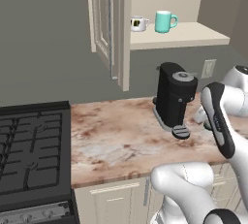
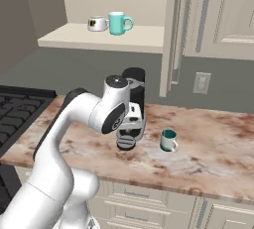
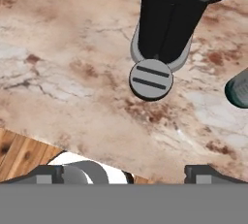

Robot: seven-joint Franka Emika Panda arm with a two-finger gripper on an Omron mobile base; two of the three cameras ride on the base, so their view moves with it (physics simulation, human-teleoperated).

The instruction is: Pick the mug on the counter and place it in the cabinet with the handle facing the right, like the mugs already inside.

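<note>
One mug (image 2: 168,140) stands upright on the table (image 2: 208,148), lower right of centre in the right base view. In the hand view it sits at the right edge, right of the wide-open, empty pincer (image 3: 124,173).

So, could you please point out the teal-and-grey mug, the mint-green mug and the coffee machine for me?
teal-and-grey mug (image 2: 168,140): right base view, on its pale grey body.
mint-green mug (image 1: 163,22): left base view, on its side wall.
coffee machine (image 1: 174,94): left base view, on its black front.
</note>
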